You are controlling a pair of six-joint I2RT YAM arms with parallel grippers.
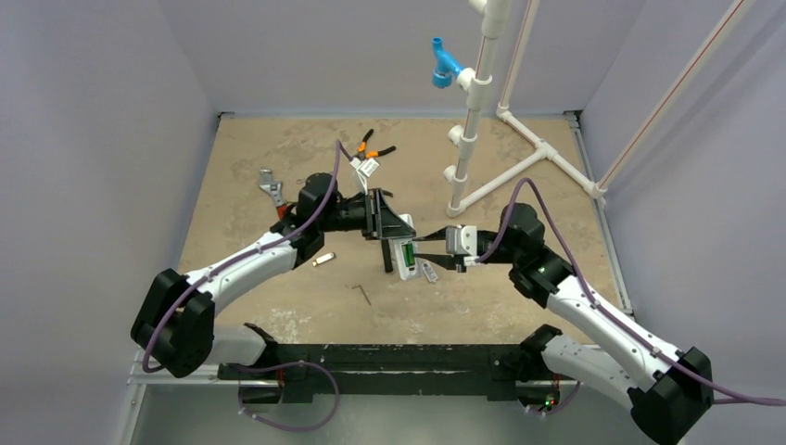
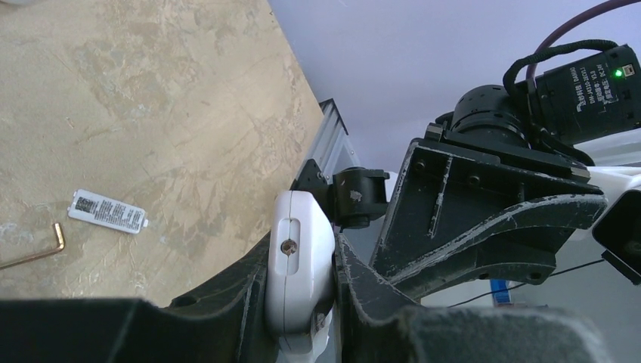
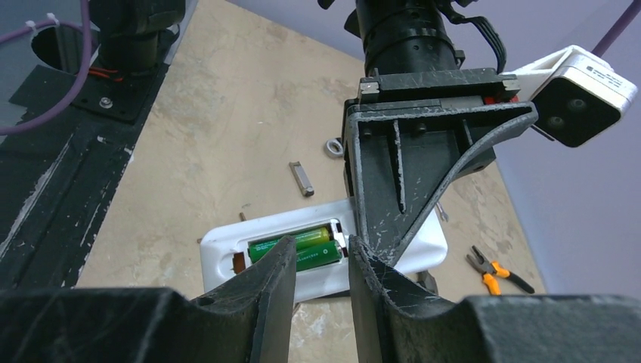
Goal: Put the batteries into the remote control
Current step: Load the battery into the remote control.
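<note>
Remote control (image 3: 227,255), white and slim, is raised above the middle of the bench (image 1: 232,176). The left pincer (image 2: 302,261) clamps it across its body, with fingers pressed tight on both sides. The back compartment of the handset is uncovered and faces the right pincer (image 3: 320,246). Two green batteries (image 3: 298,249) lie side by side inside that compartment. The right pincer stands narrowly parted and grips nothing. Its two fingertips sit just in front of the batteries; whether they touch them cannot be told.
</note>
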